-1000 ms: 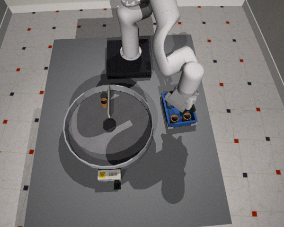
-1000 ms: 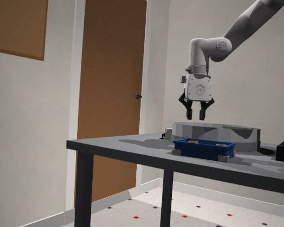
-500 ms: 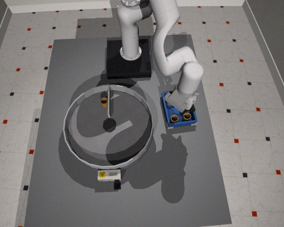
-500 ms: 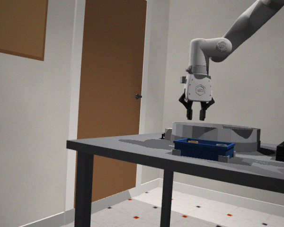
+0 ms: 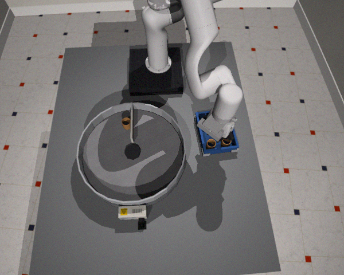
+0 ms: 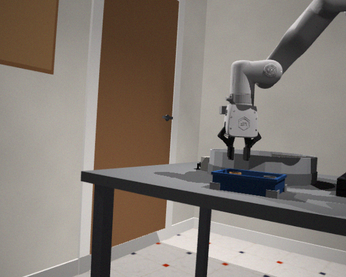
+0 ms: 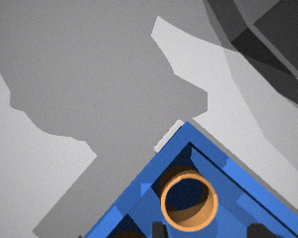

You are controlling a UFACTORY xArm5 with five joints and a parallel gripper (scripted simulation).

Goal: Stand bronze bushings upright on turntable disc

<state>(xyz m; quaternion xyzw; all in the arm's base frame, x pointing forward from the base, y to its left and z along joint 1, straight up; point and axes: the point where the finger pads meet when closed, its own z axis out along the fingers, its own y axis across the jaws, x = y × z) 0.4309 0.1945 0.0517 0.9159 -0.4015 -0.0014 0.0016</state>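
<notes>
Bronze bushing (image 7: 189, 200), corner cell of the blue crate (image 6: 247, 182): upright, open end up, long axis vertical. A second bronze bushing (image 5: 226, 142) stands beside it in the same crate row; from overhead both show at the crate end farthest from the arm's base. Steel bushings: not distinguishable in these views.

Bronze bushing (image 5: 126, 122), already delivered: upright on the turntable's disc (image 5: 113, 174), beside the radial bar and well apart from the dark hub (image 5: 132, 150).

Crate position: near the bench (image 6: 155, 184) edge on the side away from the turntable.

Claw (image 6: 238, 154): half open, gripping nothing, fingers pointing straight down, above the crate and not yet inside it. The corner bushing lies below the claw and a little off its centre line in the wrist view; a small sideways correction and a straight descent look needed.

Markings: a hexagonal emblem on the claw body, not readable; a yellow warning triangle and barcode on the turntable's control box (image 5: 132, 212), text illegible.
</notes>
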